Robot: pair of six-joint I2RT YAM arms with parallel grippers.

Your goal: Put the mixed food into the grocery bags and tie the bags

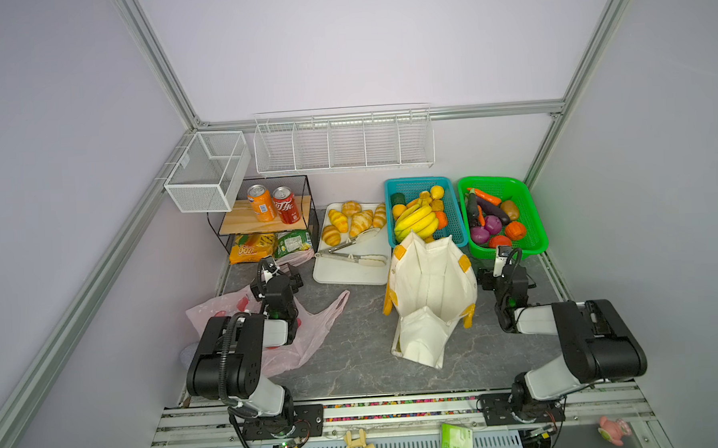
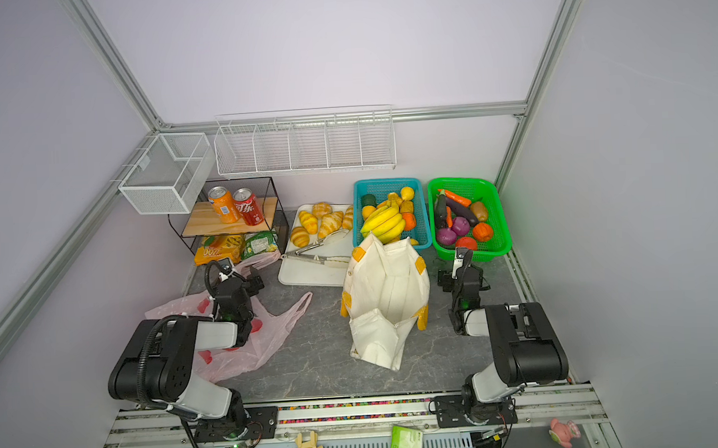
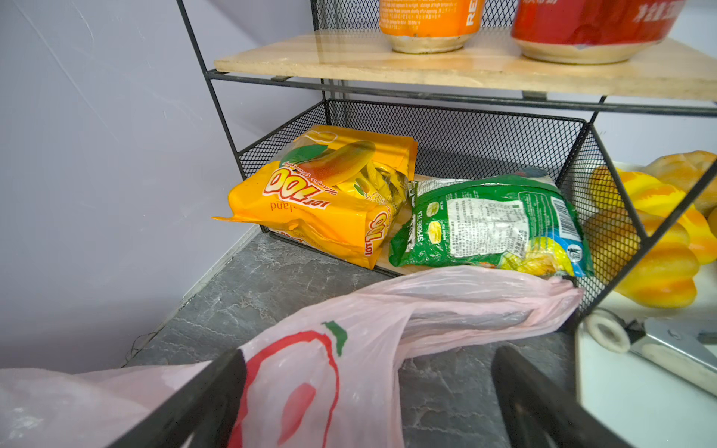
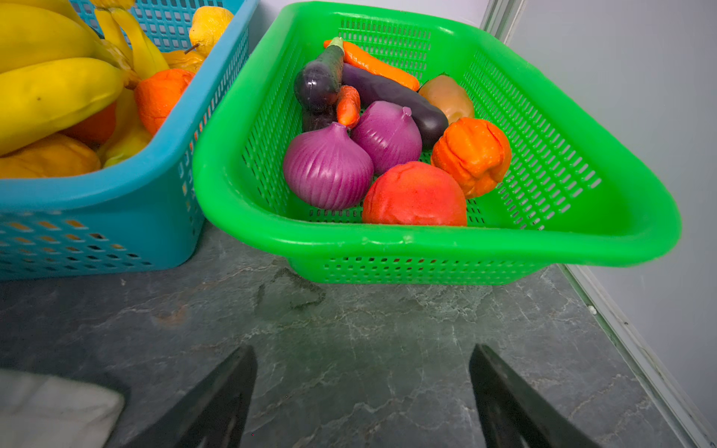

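We saw the left gripper [image 3: 368, 358] and right gripper [image 4: 362, 355] gaping empty, the orange soda can [image 1: 261, 204] and red cola can [image 1: 286, 205] on the rack [image 1: 241, 224], bananas [image 1: 415, 222] in the blue basket [image 1: 417, 181], and judged the limp pink bag [image 1: 316, 322] could let cans roll out.

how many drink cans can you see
2. The orange soda can stands on the rack's wooden upper shelf, and the red cola can stands right beside it on the same shelf. None shows elsewhere, though some may be hidden.
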